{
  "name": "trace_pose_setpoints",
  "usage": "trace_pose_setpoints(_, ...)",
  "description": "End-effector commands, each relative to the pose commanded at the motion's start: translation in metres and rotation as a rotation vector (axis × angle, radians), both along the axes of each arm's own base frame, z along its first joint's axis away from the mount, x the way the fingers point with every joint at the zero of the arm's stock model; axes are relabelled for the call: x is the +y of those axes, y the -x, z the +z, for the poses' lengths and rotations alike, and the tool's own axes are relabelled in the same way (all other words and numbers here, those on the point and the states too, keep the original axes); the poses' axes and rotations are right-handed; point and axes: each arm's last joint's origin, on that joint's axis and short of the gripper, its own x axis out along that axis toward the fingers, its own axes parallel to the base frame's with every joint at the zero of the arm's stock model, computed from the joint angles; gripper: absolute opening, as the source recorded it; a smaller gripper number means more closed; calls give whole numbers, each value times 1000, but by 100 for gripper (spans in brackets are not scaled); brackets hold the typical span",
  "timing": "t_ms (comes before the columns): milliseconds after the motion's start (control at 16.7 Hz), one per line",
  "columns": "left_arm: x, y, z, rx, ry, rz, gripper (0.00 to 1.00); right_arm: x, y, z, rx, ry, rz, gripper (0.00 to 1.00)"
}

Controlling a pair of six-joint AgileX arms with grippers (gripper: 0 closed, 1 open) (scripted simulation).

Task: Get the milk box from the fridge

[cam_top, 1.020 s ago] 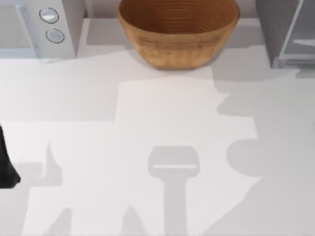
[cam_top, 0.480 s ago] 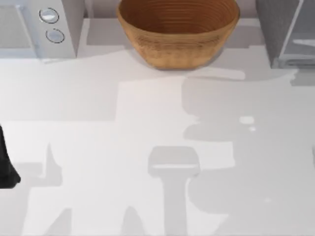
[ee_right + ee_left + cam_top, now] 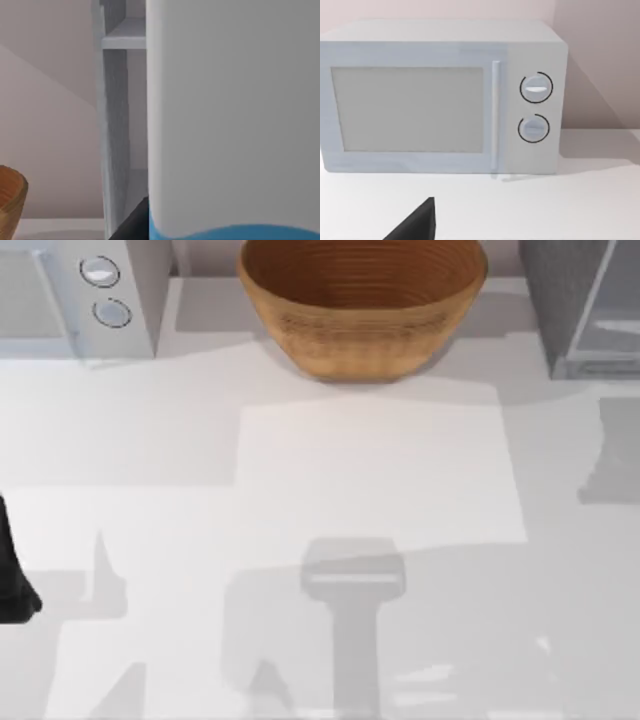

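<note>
A: So, what stands on the table (image 3: 380, 470) in the top view?

B: Three things, all along the top edge of the frame. A white microwave (image 3: 70, 300) with two round knobs is at the upper left. A wooden bowl (image 3: 362, 310) is at the top centre. The grey fridge (image 3: 555, 300) is at the upper right, its pale door panel running off the right edge. Grey shadows cross the white table below them.

A: Where is the milk box?

B: The right wrist view has the milk box (image 3: 230, 115) very close to the camera: a broad white face with a sky-blue strip at its edge. Past it are the fridge's grey frame and an inner shelf, and the bowl's rim farther off. I cannot tell whether the milk box is inside the fridge or just in front of it.

A: Is the right gripper holding it?

B: A dark part of the right gripper (image 3: 134, 222) sits right against the milk box, but I cannot tell whether it grips.

A: And the left arm?

B: The left arm (image 3: 12, 580) is a black shape at the left edge of the top view, parked. The left gripper (image 3: 417, 225) faces the microwave; I cannot tell whether it is open or closed.
</note>
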Motion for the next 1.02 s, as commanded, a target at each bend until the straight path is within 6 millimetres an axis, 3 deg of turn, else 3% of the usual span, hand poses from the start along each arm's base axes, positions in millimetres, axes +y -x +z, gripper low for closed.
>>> trace_pose_setpoints(180, 0, 0, 0, 0, 0, 0, 100, 9, 46, -20, -18, -1, 3, 0)
trace_pose_setpoints(360, 0, 0, 0, 0, 0, 0, 100, 13, 71, -50, -10, -3, 10, 0)
trace_pose_setpoints(660, 0, 0, 0, 0, 0, 0, 100, 17, 82, -89, 45, -5, 18, 0)
trace_pose_setpoints(1020, 0, 0, 0, 0, 0, 0, 100, 17, 82, -92, 52, -7, 18, 0)
